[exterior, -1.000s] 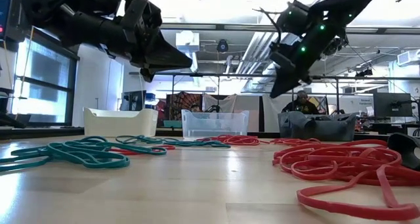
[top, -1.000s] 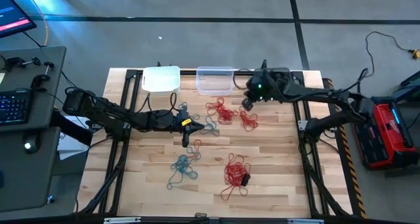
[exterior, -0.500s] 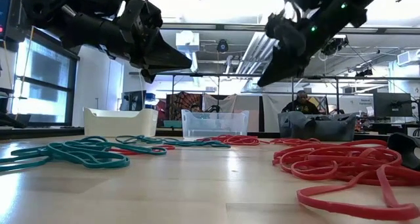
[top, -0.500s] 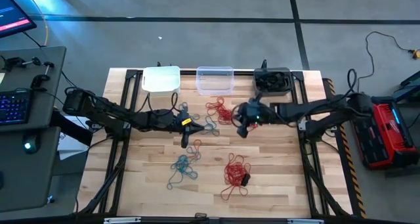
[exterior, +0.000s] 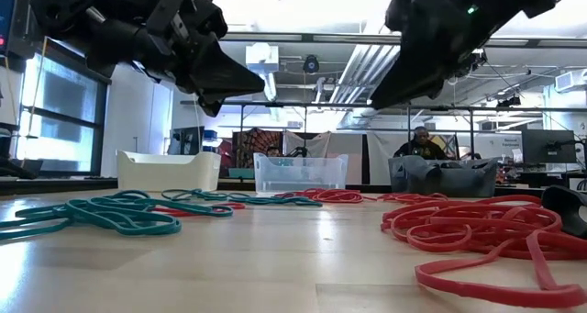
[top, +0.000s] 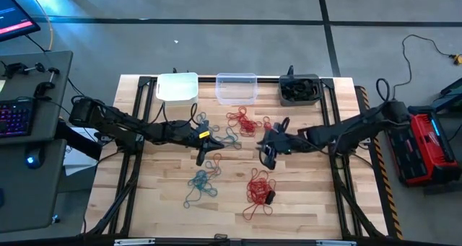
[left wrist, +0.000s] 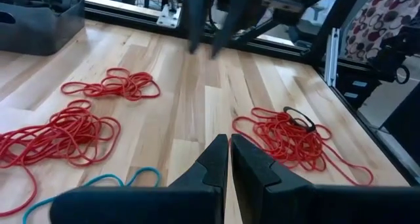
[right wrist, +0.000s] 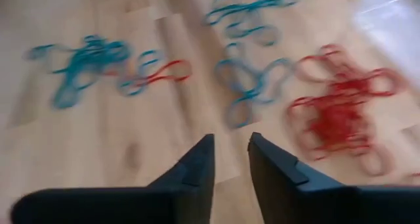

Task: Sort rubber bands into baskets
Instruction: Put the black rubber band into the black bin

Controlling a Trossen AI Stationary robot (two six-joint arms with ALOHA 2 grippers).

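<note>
The red rubber bands [top: 258, 187] lie in loose bunches on the surface [top: 303, 195], the nearest heap just ahead of and below the right pincer [top: 266, 156], with another red bunch [top: 242, 121] behind it toward the clear basket [top: 236, 87]. A second ago that pincer hung over the dark grey basket [top: 299, 89]; it has since swung out over the middle of the surface and parted its fingers a little, holding nothing (a drop-off seems finished, and a fresh pick is likely next). Teal bands [top: 201, 182] sit between the two arms. The left pincer [top: 201, 158] hovers, fingers together and empty, beside the teal tangle. The white basket [top: 177, 86] stands well behind it.
</note>
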